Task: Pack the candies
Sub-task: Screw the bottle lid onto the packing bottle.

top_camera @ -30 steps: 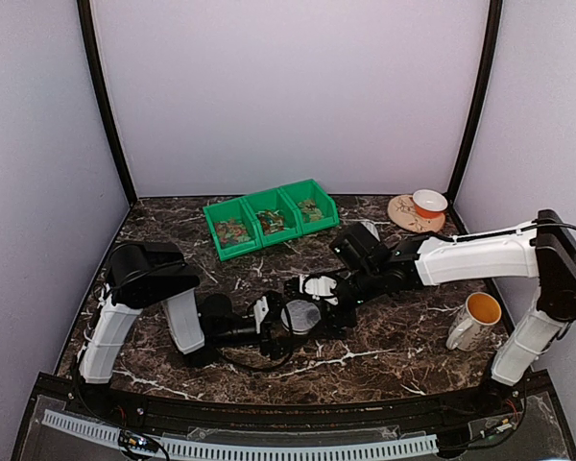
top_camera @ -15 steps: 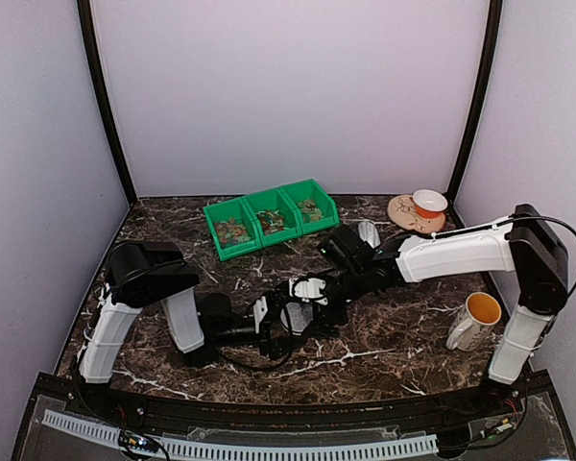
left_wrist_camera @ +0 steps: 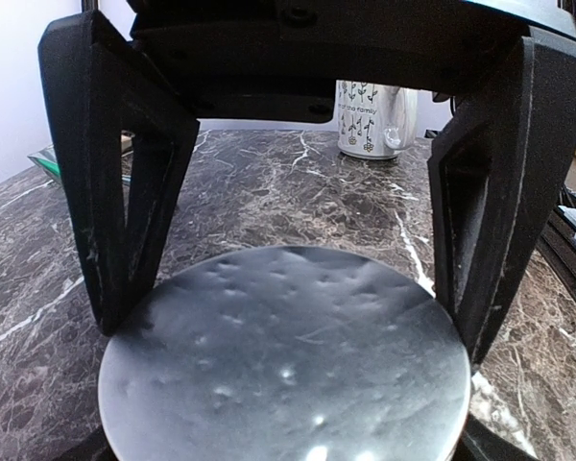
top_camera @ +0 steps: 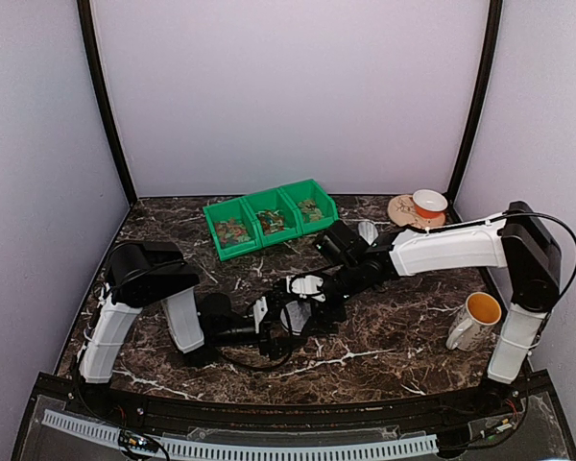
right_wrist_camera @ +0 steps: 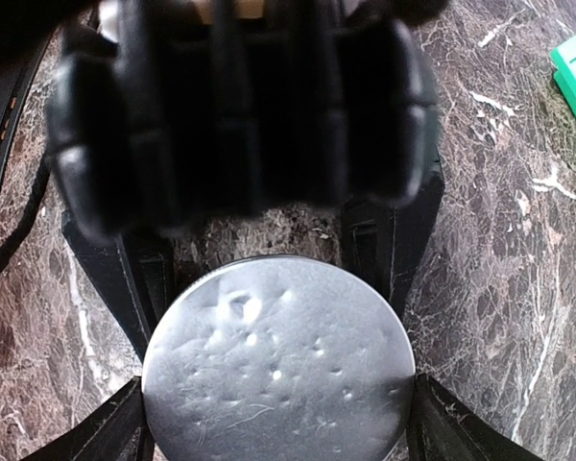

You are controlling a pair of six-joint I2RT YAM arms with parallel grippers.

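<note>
The candies (top_camera: 232, 230) lie as small mixed-colour sweets in three joined green bins (top_camera: 269, 200) at the back, away from both grippers. A small round jar with a dented grey lid (top_camera: 299, 315) stands mid-table. My left gripper (left_wrist_camera: 288, 336) reaches in from the left and is shut on the jar, a black finger pressed against each side below the lid (left_wrist_camera: 283, 365). My right gripper (right_wrist_camera: 278, 317) hangs over it from the upper right, with black fingers close beside the lid (right_wrist_camera: 278, 370). Whether they press on it does not show.
A white mug with an orange inside (top_camera: 473, 322) stands at the right. A round plate with a small orange bowl (top_camera: 418, 209) sits at the back right. A patterned white cup (top_camera: 368, 230) (left_wrist_camera: 374, 120) stands just behind the right arm. A black cable (top_camera: 245, 360) loops near the jar.
The right arm has shifted slightly left and lowered its gripper a little over the jar's lid. The left gripper and the jar have stayed where they were.
</note>
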